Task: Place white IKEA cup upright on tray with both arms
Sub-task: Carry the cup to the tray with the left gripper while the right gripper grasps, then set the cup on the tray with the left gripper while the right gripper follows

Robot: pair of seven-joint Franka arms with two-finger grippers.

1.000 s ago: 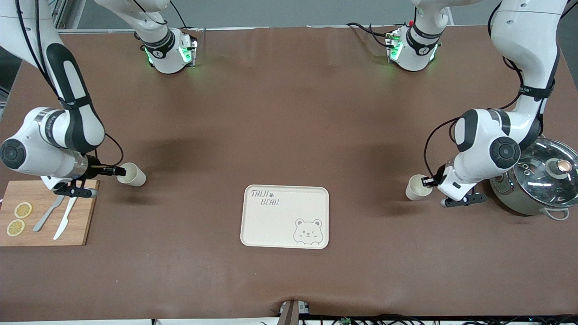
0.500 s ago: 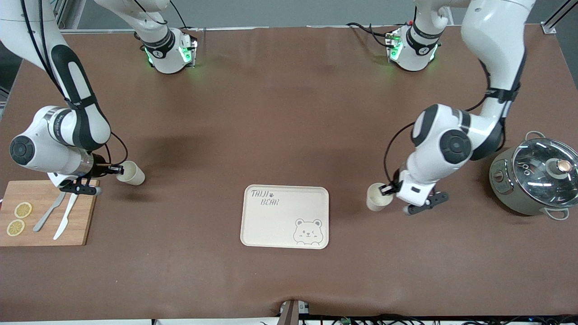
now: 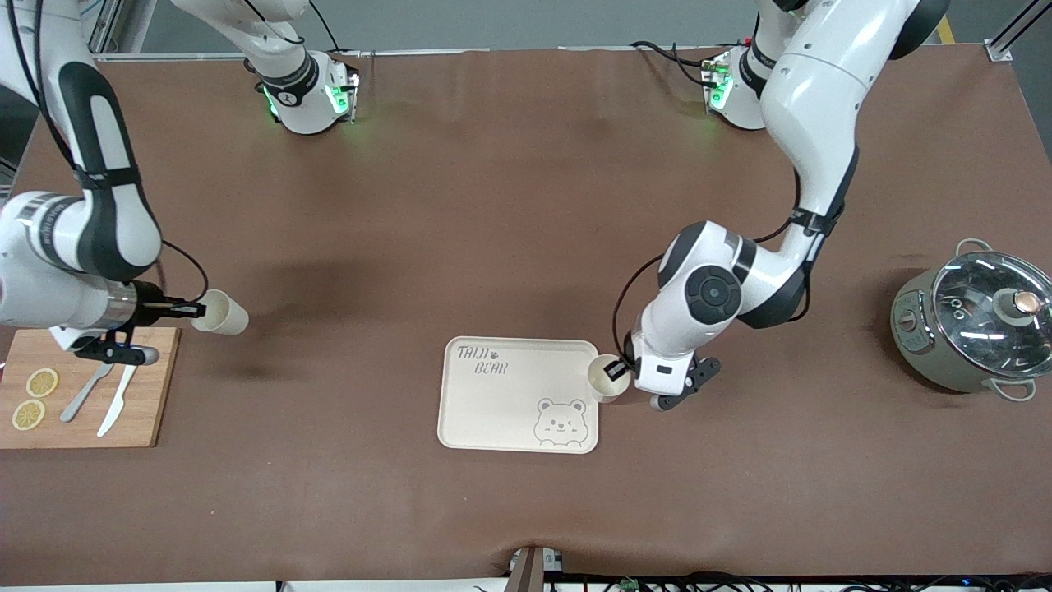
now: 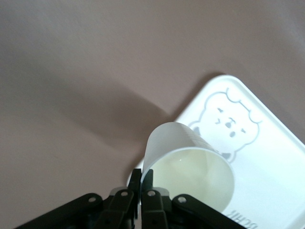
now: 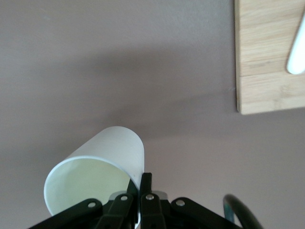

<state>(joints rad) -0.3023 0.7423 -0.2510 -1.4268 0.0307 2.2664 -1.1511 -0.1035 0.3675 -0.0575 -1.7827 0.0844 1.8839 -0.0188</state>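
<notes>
I see a brown-covered table [image 3: 493, 205] carrying the cream tray [image 3: 501, 411] at its middle, near my front camera. A wooden cutting board [image 3: 140, 411] lies at the right arm's end. A lidded steel pot [image 3: 970, 337] stands at the left arm's end, and both arm bases are mounted along the table's edge farthest from the camera.

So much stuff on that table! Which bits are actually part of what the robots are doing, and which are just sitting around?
Part of the job:
- white cup pinched in the left gripper, over the tray's edge
- second white cup in the right gripper
- cream rectangular bear tray

Just lying about:
- wooden cutting board carrying lemon slices, two knives
- grey glass-lidded pot
</notes>
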